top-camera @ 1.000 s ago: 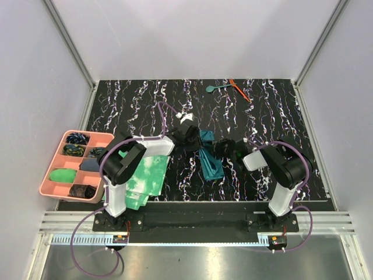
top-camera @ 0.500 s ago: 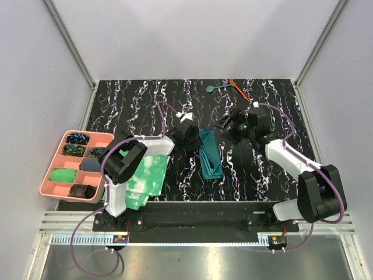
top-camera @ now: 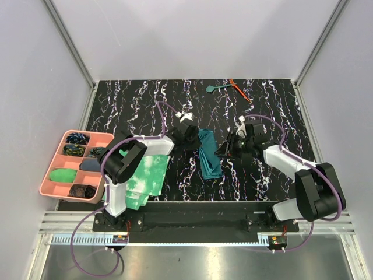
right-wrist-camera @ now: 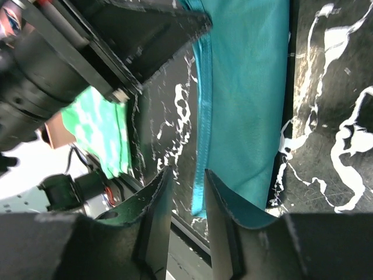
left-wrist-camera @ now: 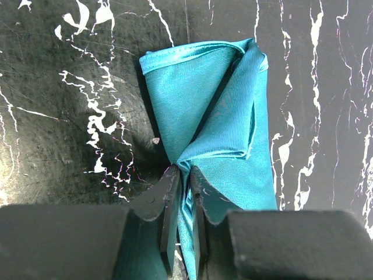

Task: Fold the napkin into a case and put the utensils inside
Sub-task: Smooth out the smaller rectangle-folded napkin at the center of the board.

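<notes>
The dark teal napkin (top-camera: 208, 154) lies folded into a long narrow strip on the black marbled table. My left gripper (top-camera: 192, 135) sits at the strip's far left corner. In the left wrist view that gripper (left-wrist-camera: 183, 170) is shut on a pinched ridge of the napkin (left-wrist-camera: 224, 99). My right gripper (top-camera: 224, 149) is beside the strip's right edge. In the right wrist view its jaws (right-wrist-camera: 186, 172) stand a little apart and empty, with the napkin's hem (right-wrist-camera: 245, 87) just beyond them. The teal spoon (top-camera: 214, 88) and the orange stick (top-camera: 239, 90) lie at the far edge.
A pink compartment tray (top-camera: 50, 156) holding small cloth items stands at the left. A green-and-white mottled cloth (top-camera: 147, 178) lies under my left arm, and it also shows in the right wrist view (right-wrist-camera: 99, 128). Side walls enclose the table.
My right gripper swung out beyond the napkin with its jaws wider, then came back beside the strip's right edge with them narrower. My left gripper tightened on the napkin.
</notes>
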Robot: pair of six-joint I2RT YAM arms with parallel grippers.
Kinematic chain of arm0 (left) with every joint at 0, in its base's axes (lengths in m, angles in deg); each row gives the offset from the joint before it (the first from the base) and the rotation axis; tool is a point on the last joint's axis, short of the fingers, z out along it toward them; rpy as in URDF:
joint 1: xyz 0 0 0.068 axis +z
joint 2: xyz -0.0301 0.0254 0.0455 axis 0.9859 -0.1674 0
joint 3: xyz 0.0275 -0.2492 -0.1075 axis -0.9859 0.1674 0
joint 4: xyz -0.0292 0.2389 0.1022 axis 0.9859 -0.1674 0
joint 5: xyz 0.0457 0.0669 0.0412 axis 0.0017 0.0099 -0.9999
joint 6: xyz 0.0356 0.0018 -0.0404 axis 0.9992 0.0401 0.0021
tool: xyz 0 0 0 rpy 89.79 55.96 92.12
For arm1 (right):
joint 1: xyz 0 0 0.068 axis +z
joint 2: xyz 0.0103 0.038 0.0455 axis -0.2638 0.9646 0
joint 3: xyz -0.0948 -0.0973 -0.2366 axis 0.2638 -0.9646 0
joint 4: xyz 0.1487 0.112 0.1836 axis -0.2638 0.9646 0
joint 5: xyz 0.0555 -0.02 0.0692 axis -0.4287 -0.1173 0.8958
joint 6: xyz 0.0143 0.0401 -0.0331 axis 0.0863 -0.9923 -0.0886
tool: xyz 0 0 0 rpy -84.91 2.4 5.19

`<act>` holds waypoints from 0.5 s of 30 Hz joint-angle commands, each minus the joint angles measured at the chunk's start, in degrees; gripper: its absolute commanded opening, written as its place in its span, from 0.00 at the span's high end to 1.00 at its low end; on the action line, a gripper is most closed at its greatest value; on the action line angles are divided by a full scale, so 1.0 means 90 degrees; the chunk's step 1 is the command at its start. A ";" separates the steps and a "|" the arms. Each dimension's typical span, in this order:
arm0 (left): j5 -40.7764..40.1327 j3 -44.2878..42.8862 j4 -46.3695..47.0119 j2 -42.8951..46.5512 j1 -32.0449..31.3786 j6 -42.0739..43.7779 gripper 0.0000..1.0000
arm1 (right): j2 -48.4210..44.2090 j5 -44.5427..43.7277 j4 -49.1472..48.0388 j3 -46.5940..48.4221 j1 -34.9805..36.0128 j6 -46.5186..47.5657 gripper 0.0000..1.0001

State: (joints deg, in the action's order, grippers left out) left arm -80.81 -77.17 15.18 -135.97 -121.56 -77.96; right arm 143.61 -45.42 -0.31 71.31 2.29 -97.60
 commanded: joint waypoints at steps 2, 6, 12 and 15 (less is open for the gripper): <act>0.0090 0.0057 -0.0381 -0.0082 0.0006 0.0129 0.84 | 0.0433 0.0192 -0.0915 -0.0357 0.0544 -0.0019 0.66; 0.0109 0.0018 -0.0430 -0.0082 0.0016 0.0129 0.85 | 0.0590 0.0065 -0.1445 -0.0553 0.0829 -0.0332 0.68; 0.0226 0.0047 -0.0430 -0.0004 0.0016 0.0119 0.82 | 0.0863 0.0172 -0.2118 -0.0817 0.0946 -0.0664 0.70; 0.0461 0.0086 -0.0440 0.0162 0.0016 0.0168 0.69 | 0.0951 0.0124 -0.2344 -0.0934 0.0947 -0.0791 0.71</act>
State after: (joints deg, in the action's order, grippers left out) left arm -79.98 -77.19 15.14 -135.95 -121.42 -77.88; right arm 151.22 -44.70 -15.10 64.17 10.22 -102.46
